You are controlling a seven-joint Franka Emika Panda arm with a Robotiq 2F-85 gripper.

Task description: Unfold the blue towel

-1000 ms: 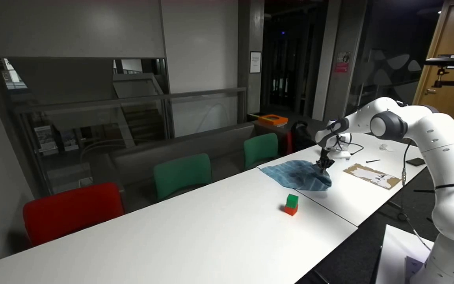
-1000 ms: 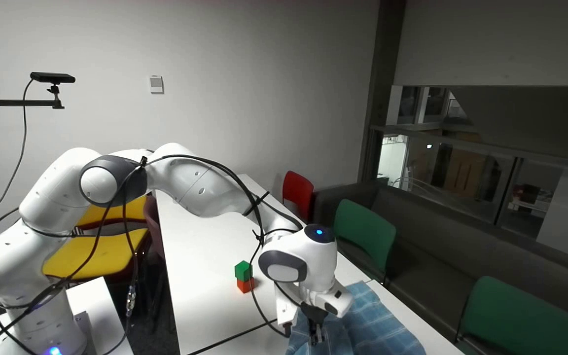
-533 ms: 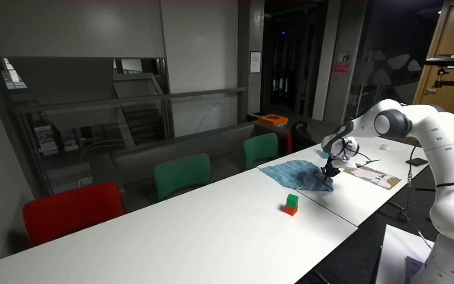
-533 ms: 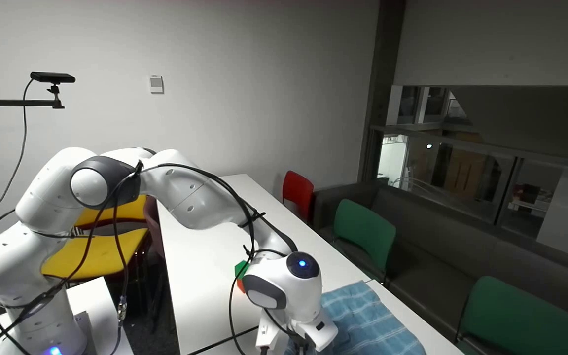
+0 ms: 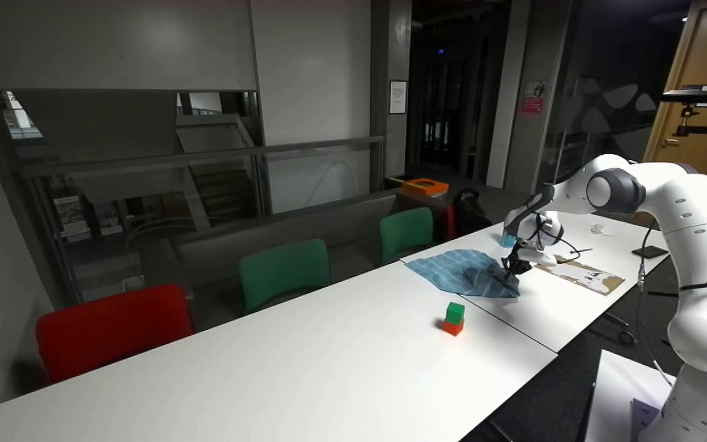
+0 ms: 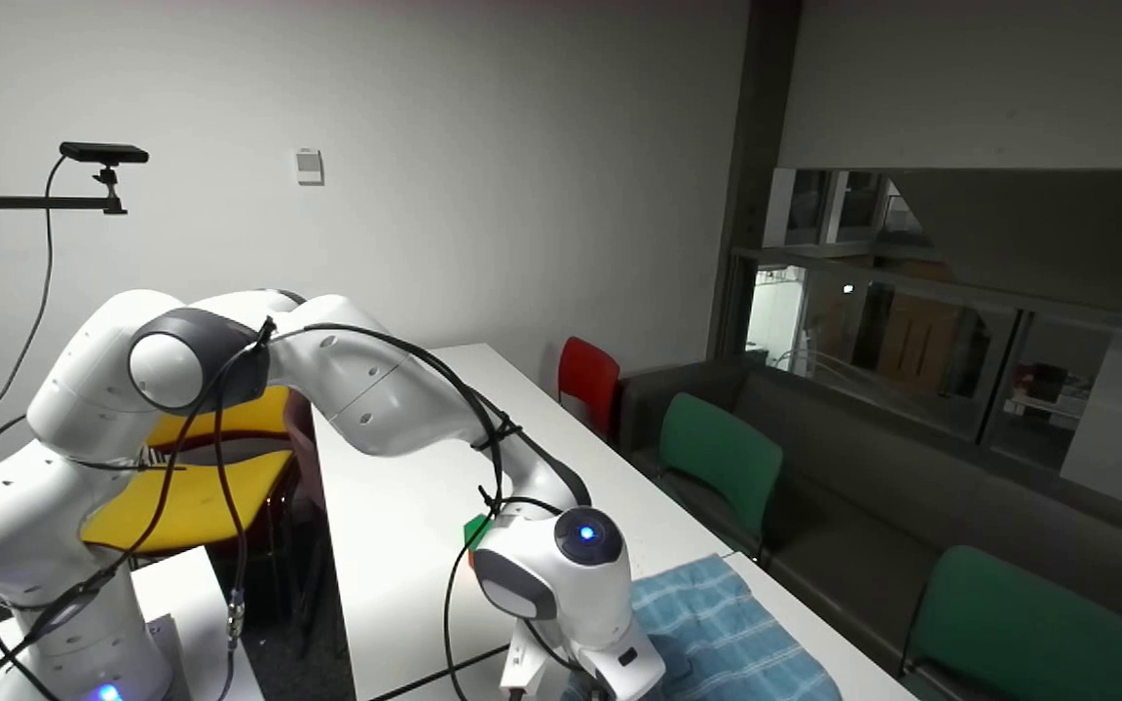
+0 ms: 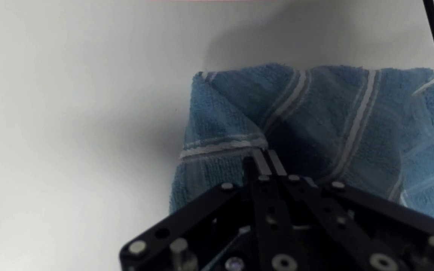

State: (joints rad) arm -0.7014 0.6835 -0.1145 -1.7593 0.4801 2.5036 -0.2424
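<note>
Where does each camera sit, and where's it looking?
An exterior view: across the table from the sofa, facing it; arm at picture right.
An exterior view: near the towel, facing the far wall; arm from left to middle.
Wrist view: on the arm, facing the towel; gripper shows.
Both exterior views share arm, towel, blocks.

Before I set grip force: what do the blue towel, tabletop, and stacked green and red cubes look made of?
Blue towel: probably cotton terry, matte; fuzzy, nubby weave and white stripes in the wrist view.
Tabletop: likely laminate, smooth, low-sheen; even white, no sharp reflections.
Green cube, red cube: painted wood or plastic, can't tell; flat faces, even colour, too small for texture.
</note>
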